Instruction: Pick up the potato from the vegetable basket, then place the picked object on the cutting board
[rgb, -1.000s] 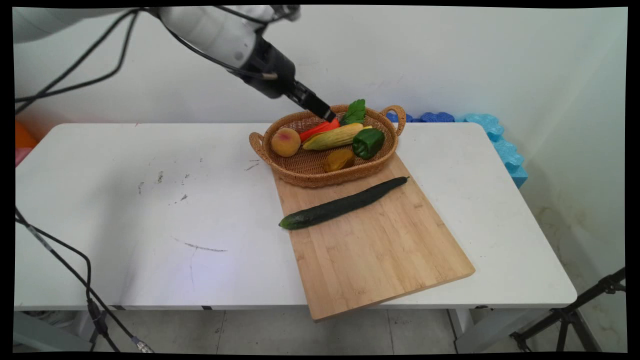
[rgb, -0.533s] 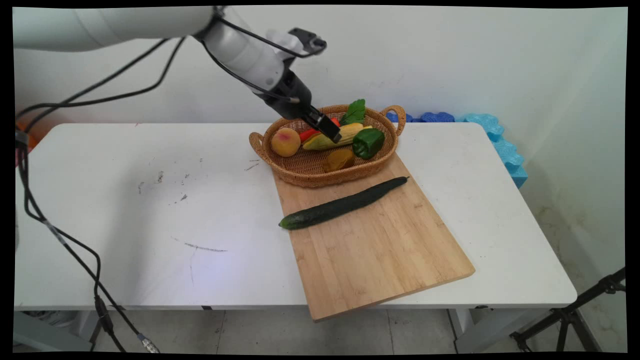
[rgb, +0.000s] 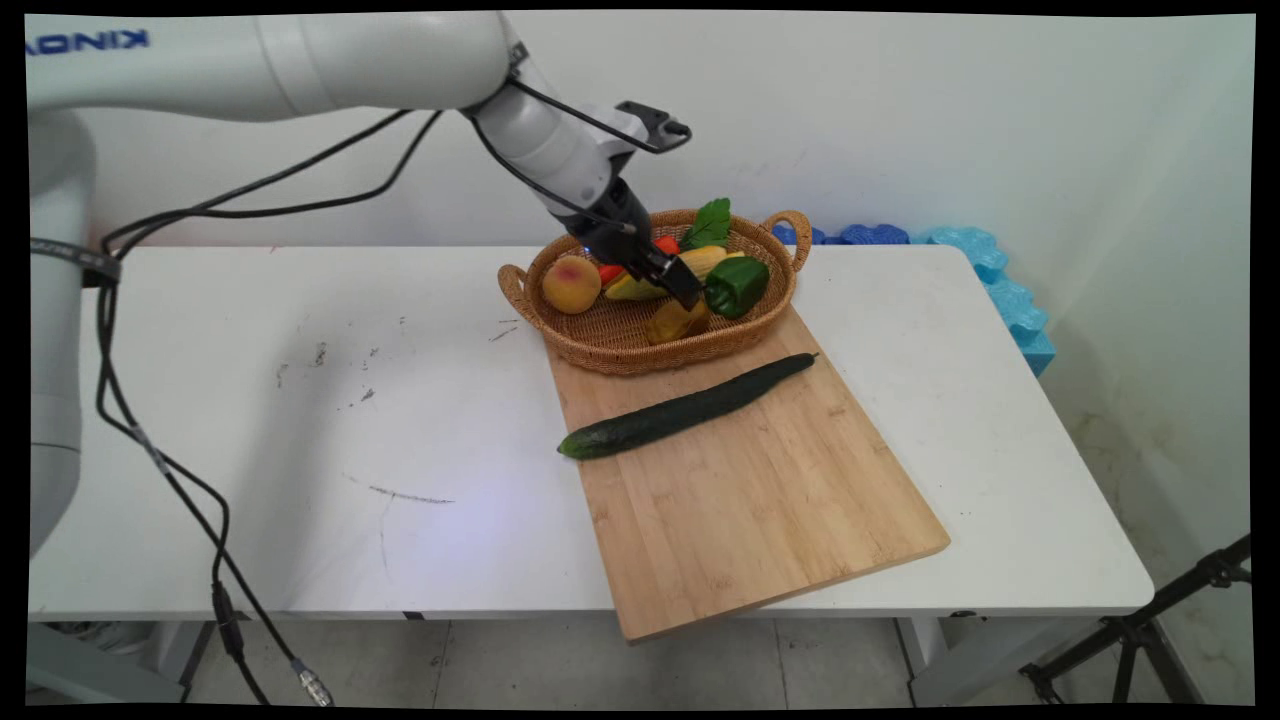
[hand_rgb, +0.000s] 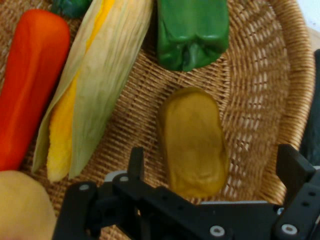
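Your gripper had its fingers spread apart either side of the potato in the basket, gripping nothing. Beside the potato lay the corn, green pepper and carrot. Nothing was lifted.

Arm reached in from upper left, forearm roughly level, wrist bent down and to the right. Gripper pointed steeply downward, low. Hand view showed the gripper with jaws spread wide, the two fingers well apart, nothing held between them. Black cables hung from the arm.
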